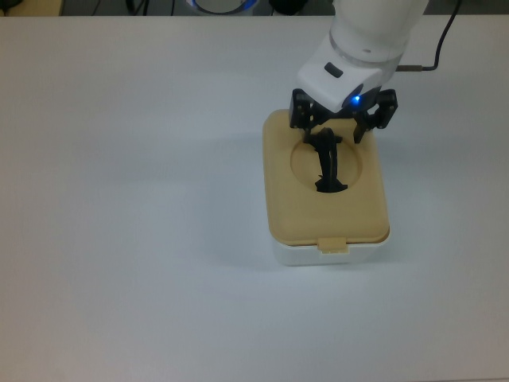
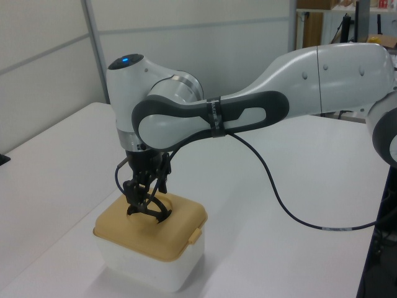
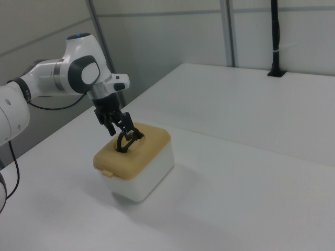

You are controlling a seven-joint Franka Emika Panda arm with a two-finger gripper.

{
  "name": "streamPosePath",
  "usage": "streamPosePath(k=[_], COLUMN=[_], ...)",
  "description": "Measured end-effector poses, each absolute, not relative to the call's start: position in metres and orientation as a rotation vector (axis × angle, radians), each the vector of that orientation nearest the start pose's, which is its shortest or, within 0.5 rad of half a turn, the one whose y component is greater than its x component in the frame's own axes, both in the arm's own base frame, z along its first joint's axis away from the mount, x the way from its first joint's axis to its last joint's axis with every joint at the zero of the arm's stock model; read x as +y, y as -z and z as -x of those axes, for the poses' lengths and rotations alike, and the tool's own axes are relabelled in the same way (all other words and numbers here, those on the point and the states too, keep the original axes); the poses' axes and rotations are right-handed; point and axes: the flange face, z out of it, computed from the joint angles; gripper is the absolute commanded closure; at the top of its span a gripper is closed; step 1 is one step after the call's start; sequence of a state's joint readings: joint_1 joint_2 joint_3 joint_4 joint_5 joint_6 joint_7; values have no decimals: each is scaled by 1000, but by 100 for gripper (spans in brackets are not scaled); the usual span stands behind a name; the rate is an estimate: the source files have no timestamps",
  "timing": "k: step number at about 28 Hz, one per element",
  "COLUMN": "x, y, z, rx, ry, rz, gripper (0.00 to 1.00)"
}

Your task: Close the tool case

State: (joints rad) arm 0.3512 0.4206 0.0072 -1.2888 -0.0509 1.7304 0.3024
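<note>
Hovering gripper (image 1: 340, 126) spread open | lid (image 1: 282, 199) seated on tool case (image 1: 296, 256) | handle (image 1: 327, 163) base prob. hidden

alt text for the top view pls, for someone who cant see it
A tool case with its tan lid down sits on a white table. The robot gripper hovers over the lid's black handle, jaws open either side of it.

Tan lid (image 1: 324, 211) seated flat on tool case (image 1: 330, 255); jaws spread above handle (image 1: 328, 163).
</note>
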Motion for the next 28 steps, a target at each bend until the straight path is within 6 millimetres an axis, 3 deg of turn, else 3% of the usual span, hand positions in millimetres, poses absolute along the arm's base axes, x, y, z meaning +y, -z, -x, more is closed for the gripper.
streamPosePath(k=[3,8,11,15,20,28], x=[229,207,181,140,88,24], y=[-525,-566,-593,-613,-619,-615], z=[-638,-619,-610,-603,-605,-610], rx=[-111,-158,-157,-131,-61,4], ry=[27,-18,-21,-45,-58,-80], rz=[3189,3198,3198,3200,3200,3198], gripper=[0,0,0,0,0,0])
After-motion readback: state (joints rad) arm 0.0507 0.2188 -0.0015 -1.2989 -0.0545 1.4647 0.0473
